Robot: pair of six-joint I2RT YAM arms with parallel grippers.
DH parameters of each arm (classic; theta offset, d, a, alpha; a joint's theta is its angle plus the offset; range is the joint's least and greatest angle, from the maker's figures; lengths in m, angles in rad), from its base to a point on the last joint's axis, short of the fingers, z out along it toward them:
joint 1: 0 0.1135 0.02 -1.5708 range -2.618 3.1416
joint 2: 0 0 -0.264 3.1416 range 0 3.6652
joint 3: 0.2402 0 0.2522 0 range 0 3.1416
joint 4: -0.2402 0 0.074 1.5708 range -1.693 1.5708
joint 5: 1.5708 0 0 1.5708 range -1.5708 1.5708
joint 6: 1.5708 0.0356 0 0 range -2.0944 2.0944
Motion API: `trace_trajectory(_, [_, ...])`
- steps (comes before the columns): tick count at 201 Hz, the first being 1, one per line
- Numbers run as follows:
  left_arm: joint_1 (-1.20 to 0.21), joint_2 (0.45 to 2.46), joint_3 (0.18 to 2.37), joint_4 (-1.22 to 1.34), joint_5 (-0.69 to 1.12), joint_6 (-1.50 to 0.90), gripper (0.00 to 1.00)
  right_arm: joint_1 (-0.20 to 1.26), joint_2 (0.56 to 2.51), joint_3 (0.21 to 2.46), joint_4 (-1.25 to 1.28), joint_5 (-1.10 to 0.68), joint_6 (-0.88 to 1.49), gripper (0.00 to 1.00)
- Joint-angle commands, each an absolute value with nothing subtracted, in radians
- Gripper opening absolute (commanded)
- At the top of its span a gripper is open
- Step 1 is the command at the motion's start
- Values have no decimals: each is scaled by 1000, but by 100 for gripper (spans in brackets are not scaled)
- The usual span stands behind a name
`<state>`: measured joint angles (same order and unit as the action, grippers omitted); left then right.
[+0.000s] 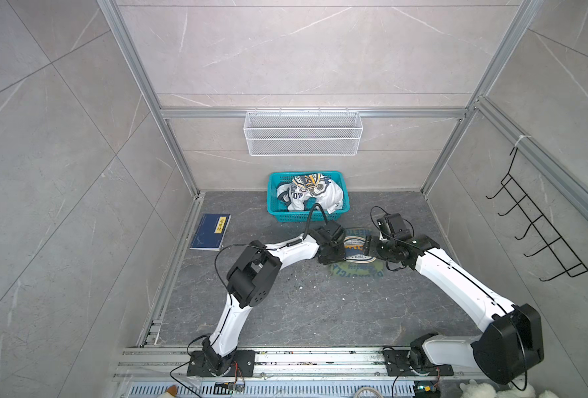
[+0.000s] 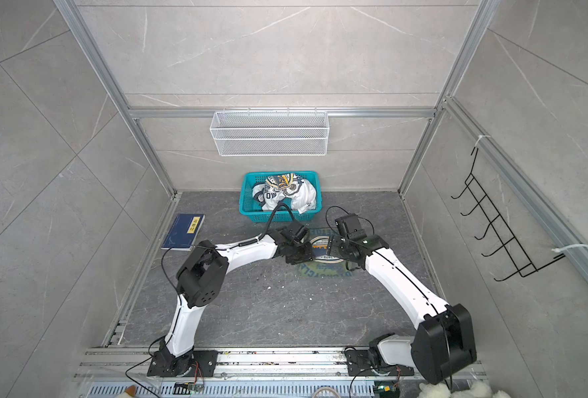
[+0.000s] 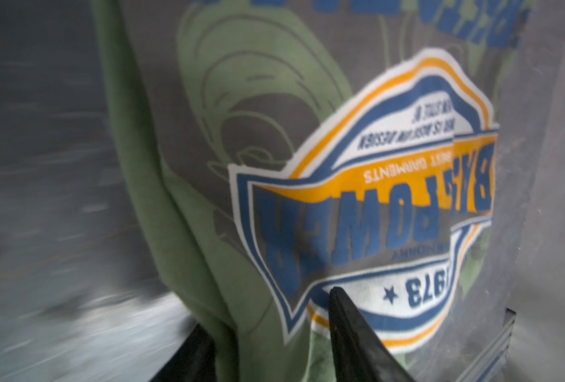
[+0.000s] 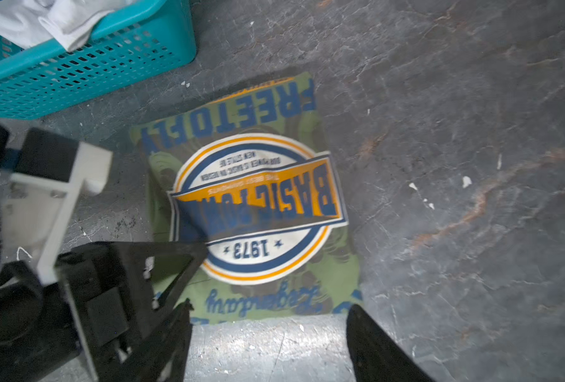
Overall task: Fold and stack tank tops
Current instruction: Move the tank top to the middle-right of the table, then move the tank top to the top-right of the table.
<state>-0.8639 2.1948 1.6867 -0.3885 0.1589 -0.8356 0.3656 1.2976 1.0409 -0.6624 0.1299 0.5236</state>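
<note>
Green tank top (image 4: 258, 205) with its edge between the left gripper's parted jaws.
It is laid folded on the table (image 1: 285, 310) near the basket (image 1: 306, 216) holding the white tank top (image 1: 330, 198); the right gripper (image 4: 270, 306) is spread wide, empty.

— What stands at the back?
— A teal basket (image 1: 285, 215) by the wall, a wire basket (image 1: 303, 138) hung above it.
— And to the left?
— A blue book (image 1: 210, 231), flat on the tabletop (image 1: 303, 310).

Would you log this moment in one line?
green tank top: folded on table; left gripper: astride its edge; right gripper: open; white tank top: in basket
</note>
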Motion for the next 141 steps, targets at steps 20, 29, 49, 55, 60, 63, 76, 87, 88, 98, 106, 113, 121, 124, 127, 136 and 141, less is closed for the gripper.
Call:
trace_trajectory(20, [-867,2227,1834,-440,156,-865,55,358,1192,989,-780,186,547,76])
trace_trajectory(29, [-865,2192,1811,-446,143,-861,57,359,1175,976,-791,178,558,76])
trace_trajectory(49, [-863,2065,1716,-470,62,-836,61,360,1134,920,-783,132,598,76])
trace_trajectory(55, [-861,2021,1676,-475,34,-829,62,360,1125,898,-778,118,614,76])
trace_trajectory(60, [-859,1989,1640,-478,17,-828,63,362,1118,877,-766,100,628,76])
trace_trajectory(63, [-856,1965,1616,-480,3,-825,63,362,1113,862,-757,89,635,76])
trace_trajectory(76, [-849,1856,1516,-472,-58,-813,64,379,1099,795,-703,36,682,75])
trace_trajectory(87, [-847,1768,1437,-472,-121,-799,65,413,1100,746,-660,13,728,75])
trace_trajectory(88, [-847,1760,1431,-471,-127,-797,65,416,1100,742,-655,12,734,75])
trace_trajectory(98, [-845,1684,1371,-465,-172,-787,66,459,1108,713,-628,28,773,75])
trace_trajectory(106, [-841,1630,1319,-457,-194,-778,67,500,1119,693,-605,51,800,75])
trace_trajectory(113, [-837,1588,1278,-448,-206,-774,68,523,1138,681,-583,57,817,76])
trace_trajectory(121, [-828,1540,1231,-440,-219,-770,69,541,1167,674,-559,58,829,76])
trace_trajectory(124, [-827,1524,1215,-437,-225,-769,69,545,1179,672,-551,60,834,76])
trace_trajectory(127, [-824,1507,1198,-433,-232,-767,69,550,1191,670,-542,62,835,76])
trace_trajectory(136, [-818,1463,1156,-428,-252,-762,70,558,1239,670,-518,78,838,76])
trace_trajectory(141, [-813,1440,1135,-428,-262,-760,70,558,1263,673,-507,83,837,76])
